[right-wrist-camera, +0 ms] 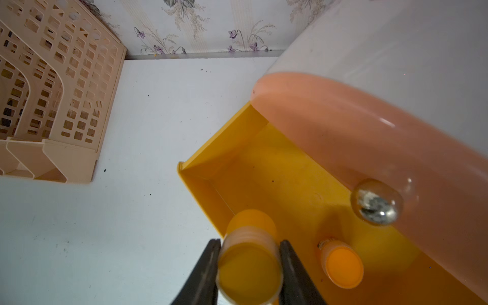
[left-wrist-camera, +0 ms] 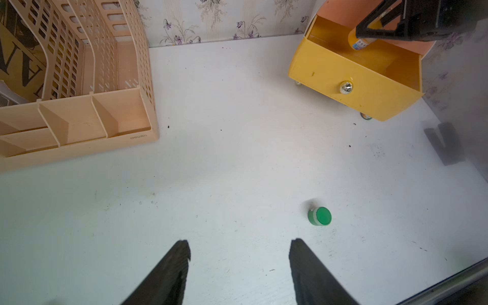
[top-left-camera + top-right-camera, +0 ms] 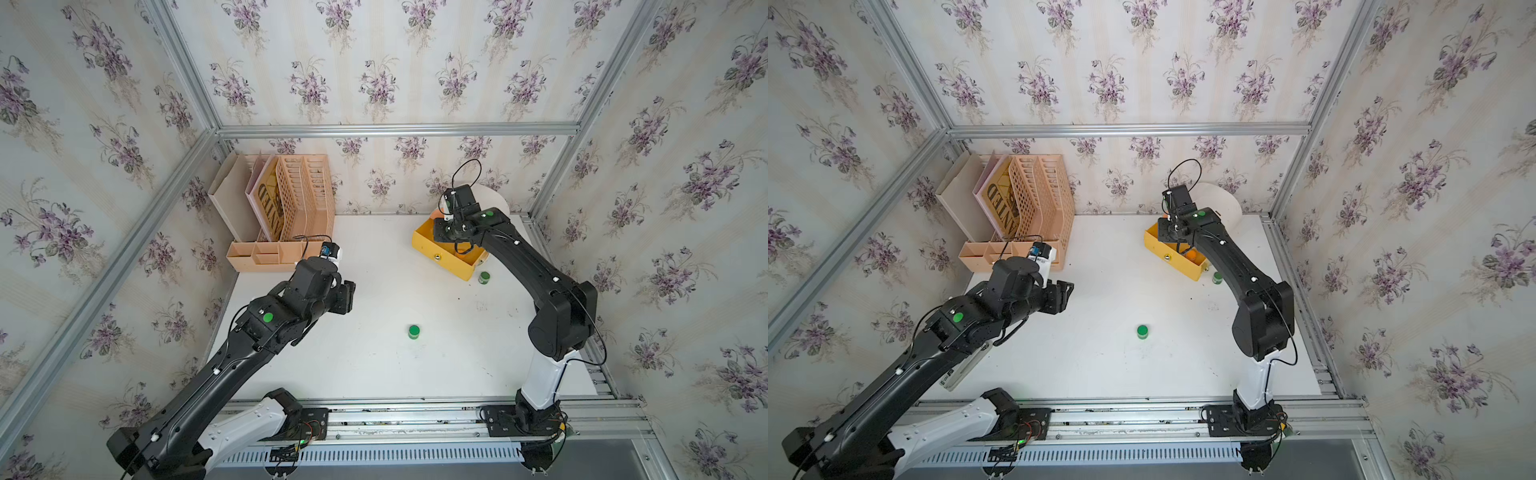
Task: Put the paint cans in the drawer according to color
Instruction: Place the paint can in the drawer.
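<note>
The left gripper (image 2: 239, 248) hangs released over the bench (image 2: 237, 158), one green paint can (image 2: 320, 216) just ahead of it. Farther off, a second green can (image 3: 484, 277) stands by the yellow drawer (image 2: 343, 71), half hidden in the left wrist view. The right gripper (image 1: 250, 241) clenches one orange can (image 1: 249, 272) over that drawer; another orange can (image 1: 342, 264) lies inside it.

- You see a peach file rack (image 3: 305, 195) left of centre in a top view, with small open trays at its front.
- Inside it leans a yellow booklet (image 3: 270, 203) with big dark letters.
- The white table (image 3: 374, 370) shows small dark specks.
- Floral wallpaper (image 3: 374, 62) fills the upper frame.
</note>
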Action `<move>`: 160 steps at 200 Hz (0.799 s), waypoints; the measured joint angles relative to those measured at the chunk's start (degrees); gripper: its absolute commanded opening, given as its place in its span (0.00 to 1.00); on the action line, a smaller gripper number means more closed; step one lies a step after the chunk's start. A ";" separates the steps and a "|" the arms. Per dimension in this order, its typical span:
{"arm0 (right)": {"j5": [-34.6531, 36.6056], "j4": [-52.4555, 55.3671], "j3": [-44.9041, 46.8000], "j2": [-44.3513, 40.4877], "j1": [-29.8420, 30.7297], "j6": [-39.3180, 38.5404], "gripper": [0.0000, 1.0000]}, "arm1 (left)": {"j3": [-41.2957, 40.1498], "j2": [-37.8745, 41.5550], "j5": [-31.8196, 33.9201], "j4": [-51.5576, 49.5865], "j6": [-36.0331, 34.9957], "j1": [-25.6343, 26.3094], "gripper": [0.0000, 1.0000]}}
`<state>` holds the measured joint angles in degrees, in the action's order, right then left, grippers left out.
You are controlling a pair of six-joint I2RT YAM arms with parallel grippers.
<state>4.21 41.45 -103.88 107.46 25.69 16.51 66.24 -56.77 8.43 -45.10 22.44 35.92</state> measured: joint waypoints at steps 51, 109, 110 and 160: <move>-0.68 -1.27 -0.68 2.91 -0.26 -0.24 0.23 | 0.24 0.37 0.37 0.00 -0.61 0.00 0.66; -0.76 -1.60 -0.79 3.82 -0.26 -0.42 0.36 | 0.42 0.87 0.42 0.00 -0.94 0.00 0.72; -0.79 -1.60 -0.79 3.82 -0.26 -0.42 0.37 | 0.44 0.85 0.42 0.00 -0.94 0.00 0.72; -1.07 -1.33 -1.18 3.69 -0.26 -1.46 0.54 | 1.60 0.85 0.42 0.00 -0.96 0.00 0.73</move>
<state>3.14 40.12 -105.06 111.15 25.43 15.05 67.83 -55.92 8.84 -45.10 21.47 35.92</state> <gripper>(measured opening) 0.515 0.729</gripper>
